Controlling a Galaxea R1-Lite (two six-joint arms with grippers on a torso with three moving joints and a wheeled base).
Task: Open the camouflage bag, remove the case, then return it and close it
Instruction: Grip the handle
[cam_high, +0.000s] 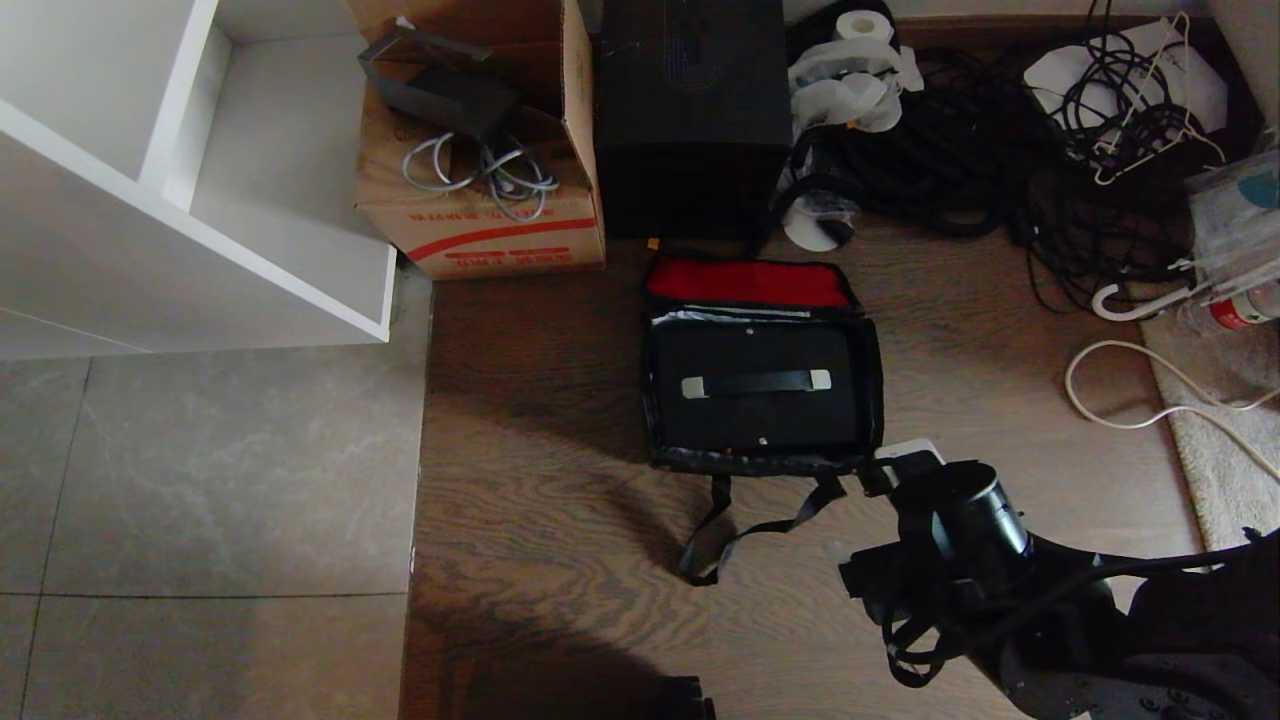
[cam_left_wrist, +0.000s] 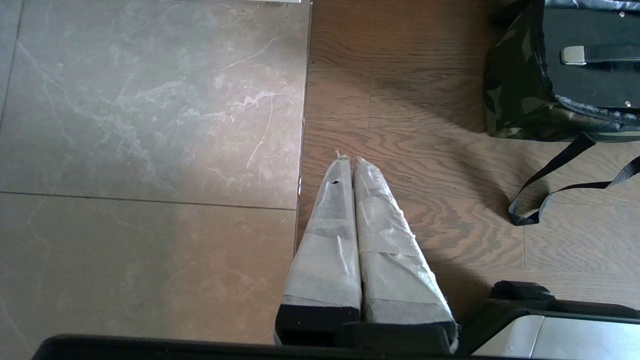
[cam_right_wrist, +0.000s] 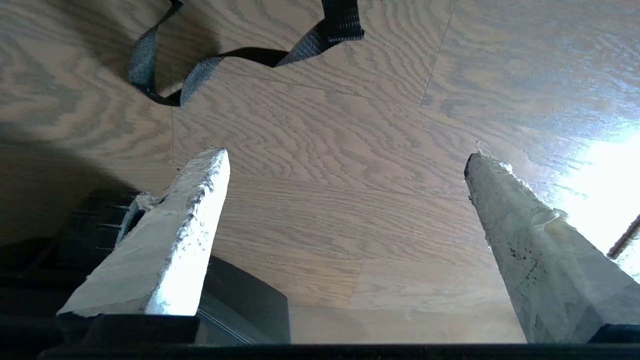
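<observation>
The camouflage bag (cam_high: 752, 463) lies open on the wooden floor, its lid (cam_high: 745, 283) flipped back with the red lining up. Inside lies the flat black case (cam_high: 760, 415), its silver-ended handle (cam_high: 756, 383) facing up. The left wrist view shows the bag's camouflage side (cam_left_wrist: 510, 95) and the case (cam_left_wrist: 590, 85). My right gripper (cam_high: 900, 462) hovers at the bag's near right corner, apart from it. Its jaws stand wide open over bare floor (cam_right_wrist: 347, 160), holding nothing. The bag's black strap (cam_right_wrist: 200, 75) trails on the floor ahead of it. My left gripper (cam_left_wrist: 350, 162) is shut and empty, parked off to the bag's left.
A brown cardboard box (cam_high: 490, 200) and a taller black box (cam_high: 690, 110) stand just behind the bag. A white shelf unit (cam_high: 200, 200) is at the far left. Tangled cables (cam_high: 1000, 150), a white cord (cam_high: 1130, 400) and a rug (cam_high: 1230, 450) crowd the right.
</observation>
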